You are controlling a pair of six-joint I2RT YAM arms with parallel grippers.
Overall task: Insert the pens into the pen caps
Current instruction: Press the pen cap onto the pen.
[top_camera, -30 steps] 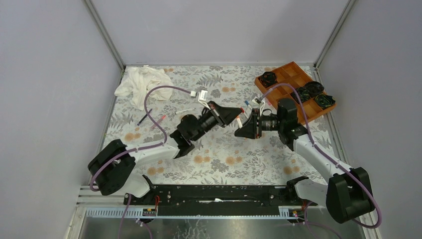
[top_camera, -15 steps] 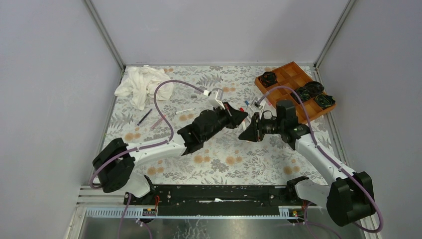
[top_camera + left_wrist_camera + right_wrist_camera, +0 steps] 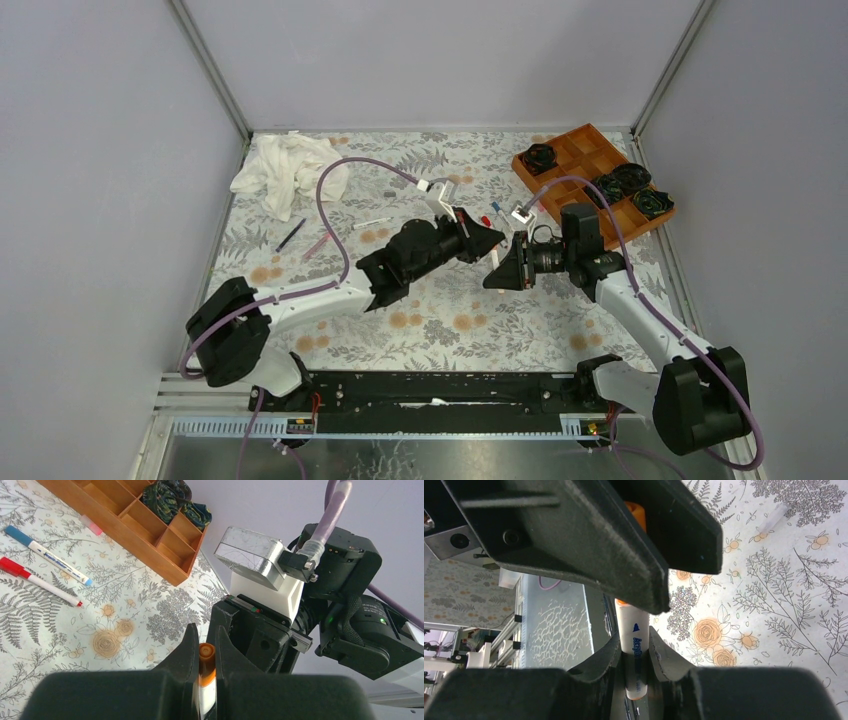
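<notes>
Floral tablecloth (image 3: pixel 450 330) spans the table. I read left gripper (image 3: pixel 206 640) clamped on orange pen cap (image 3: pixel 206 653), right gripper (image 3: pixel 634 642) clamped on white pen (image 3: pixel 633 624).

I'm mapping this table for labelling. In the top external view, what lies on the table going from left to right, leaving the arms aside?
white cloth → white pen → red pen → wooden tray
</notes>
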